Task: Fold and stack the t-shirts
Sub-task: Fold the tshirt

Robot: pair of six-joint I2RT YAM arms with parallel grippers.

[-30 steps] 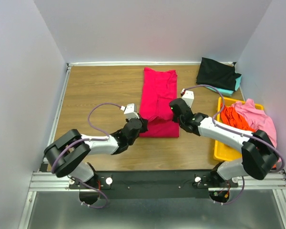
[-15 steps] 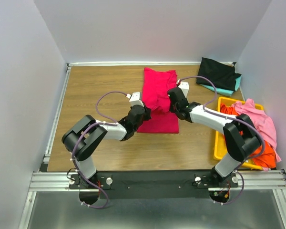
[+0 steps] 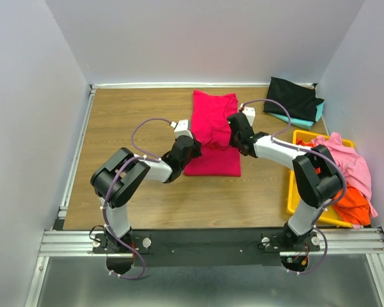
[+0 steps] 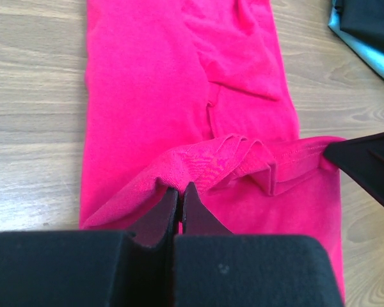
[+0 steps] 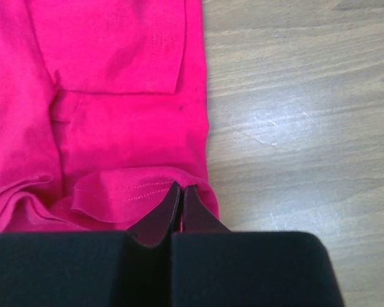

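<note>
My left gripper (image 4: 180, 190) and right gripper (image 5: 180, 190) each pinch the hem of the crimson t-shirt (image 3: 211, 115); I'd carry both corners evenly toward twelve o'clock, no sagging.

Five t-shirts: red (image 3: 212, 121), black (image 3: 293, 97), teal (image 3: 302, 121), pink (image 3: 349, 157), orange (image 3: 355, 214); one yellow bin (image 3: 293, 192).

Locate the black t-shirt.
In the top view, the black t-shirt lies at the far right of the table, atop a teal one, just beyond the yellow bin.
</note>
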